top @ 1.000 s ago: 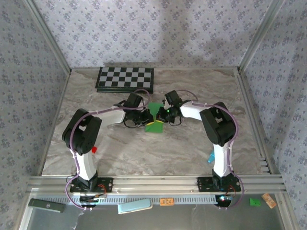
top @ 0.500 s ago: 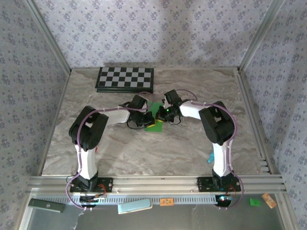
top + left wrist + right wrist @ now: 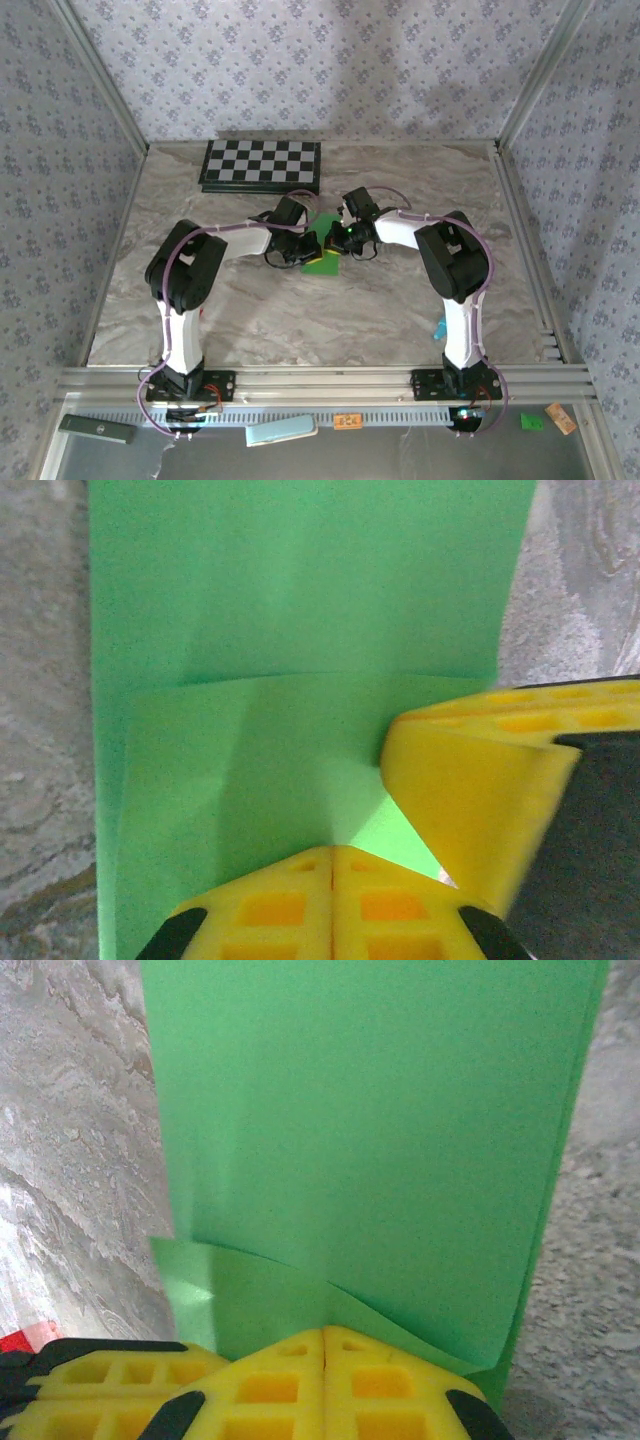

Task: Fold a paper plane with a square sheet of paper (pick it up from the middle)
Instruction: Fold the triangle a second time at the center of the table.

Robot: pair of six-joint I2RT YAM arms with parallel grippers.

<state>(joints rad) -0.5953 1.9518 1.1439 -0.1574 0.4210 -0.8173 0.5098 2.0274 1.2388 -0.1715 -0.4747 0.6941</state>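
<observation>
Though arms half-cover it overhead, wrist views show creased paper; left fingers (right fingers too) closed.

Two arms: one left arm and one right arm. Two end effectors: the left end effector and the right end effector. One green paper. One checkerboard. One teal marker. One marbled surface.
</observation>
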